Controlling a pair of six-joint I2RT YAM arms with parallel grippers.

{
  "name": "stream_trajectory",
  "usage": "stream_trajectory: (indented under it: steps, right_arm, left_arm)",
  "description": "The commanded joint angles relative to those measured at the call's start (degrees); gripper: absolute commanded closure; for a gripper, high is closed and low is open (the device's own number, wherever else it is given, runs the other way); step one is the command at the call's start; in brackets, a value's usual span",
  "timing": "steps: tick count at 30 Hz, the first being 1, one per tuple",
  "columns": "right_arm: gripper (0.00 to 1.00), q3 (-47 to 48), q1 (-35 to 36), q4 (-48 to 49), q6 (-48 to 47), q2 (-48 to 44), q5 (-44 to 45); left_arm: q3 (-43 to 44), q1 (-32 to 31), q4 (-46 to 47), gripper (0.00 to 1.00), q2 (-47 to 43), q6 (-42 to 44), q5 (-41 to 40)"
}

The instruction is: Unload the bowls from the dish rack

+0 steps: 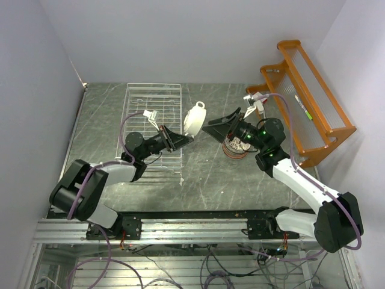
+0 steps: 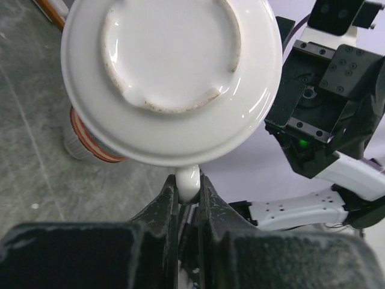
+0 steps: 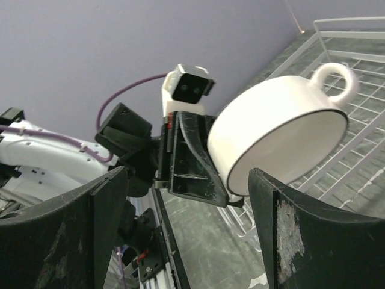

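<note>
Since my left tool (image 2: 187, 180) is clamped shut on one small handle of the cream bowl (image 2: 171, 72), which hangs over the middle of the counter (image 1: 201, 180) with its foot turned toward the left arm, the bowl lies just left of my right tool (image 1: 221, 123), wide open and empty. The dish rack (image 1: 153, 96) lies toward the far left corner.

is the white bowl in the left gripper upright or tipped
Tipped: the white bowl sits on edge in the left gripper, base facing that wrist camera, open rim facing sideways.
</note>
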Motion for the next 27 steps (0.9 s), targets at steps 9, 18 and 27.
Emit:
stream_trajectory:
  steps: [9, 18, 27]
  right_arm:
    - [0.2, 1.85, -0.25, 5.22, 0.84, 3.49, -4.69]
    - [0.23, 2.2, -0.13, 10.54, 2.2, 6.84, -5.49]
    - [0.41, 5.37, 1.08, 16.81, 5.41, 12.12, -6.76]
  left_arm:
    - [3.35, 0.0, 34.52, 0.93, 3.53, -14.25, 4.94]
    - [2.23, -0.17, 34.56, 0.93, 1.02, -14.29, 4.74]
    - [1.0, -0.7, 34.47, 0.93, -0.34, -13.61, 4.22]
